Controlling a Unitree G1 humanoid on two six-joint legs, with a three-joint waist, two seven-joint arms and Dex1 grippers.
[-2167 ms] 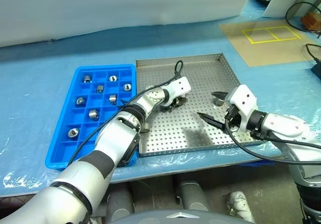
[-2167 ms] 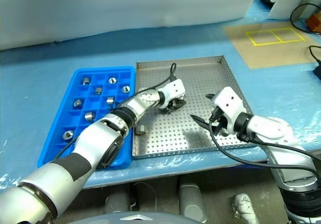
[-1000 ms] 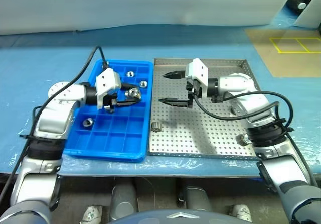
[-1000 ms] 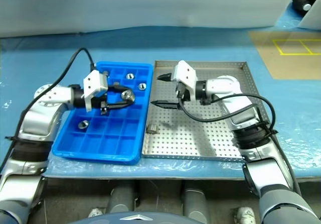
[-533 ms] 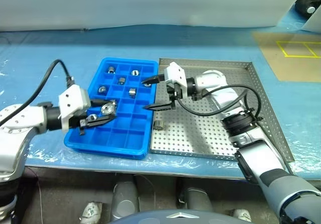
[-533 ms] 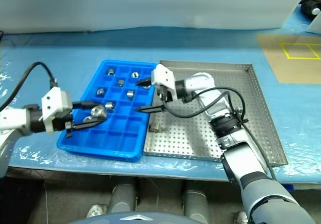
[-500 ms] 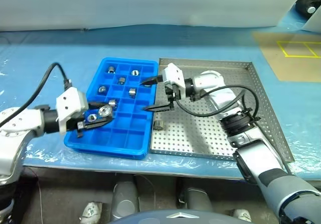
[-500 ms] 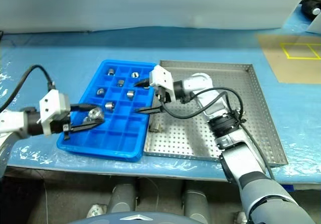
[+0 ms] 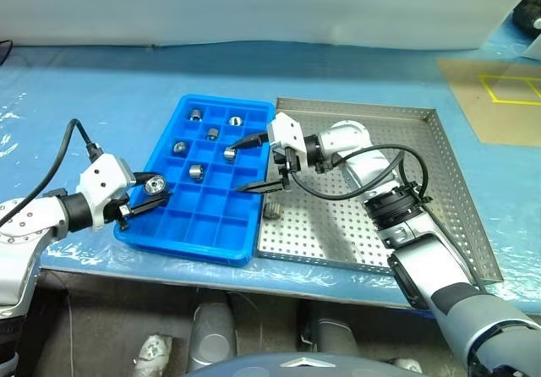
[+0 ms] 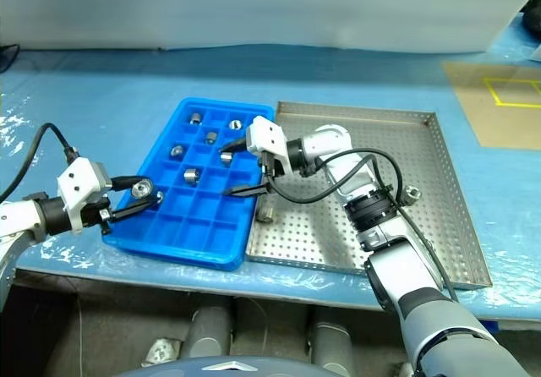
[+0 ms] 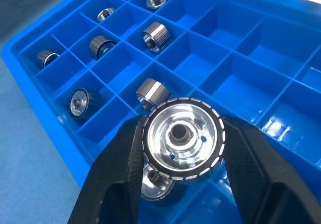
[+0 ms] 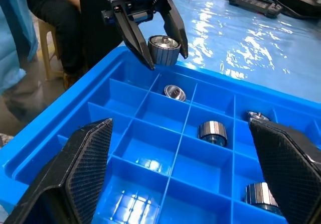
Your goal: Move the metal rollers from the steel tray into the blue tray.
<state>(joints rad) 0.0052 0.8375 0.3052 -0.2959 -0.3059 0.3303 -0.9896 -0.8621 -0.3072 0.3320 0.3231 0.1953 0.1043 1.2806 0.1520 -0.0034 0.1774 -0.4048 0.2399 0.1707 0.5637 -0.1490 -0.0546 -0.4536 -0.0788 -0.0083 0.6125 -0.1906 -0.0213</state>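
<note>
I see the left pincer (image 9: 145,198) clamped on one metal roller (image 9: 154,187) over the blue tray (image 9: 207,230) at its 8 o'clock edge; right pincer (image 9: 258,164) gapes wide, empty.

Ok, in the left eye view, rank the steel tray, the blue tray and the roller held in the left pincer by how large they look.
1. The steel tray, largest.
2. The blue tray, narrower, with less area.
3. The roller held in the left pincer, by far the smallest.
The roller sits a little nearer the camera than the trays, but the ranking stays clear.
</note>
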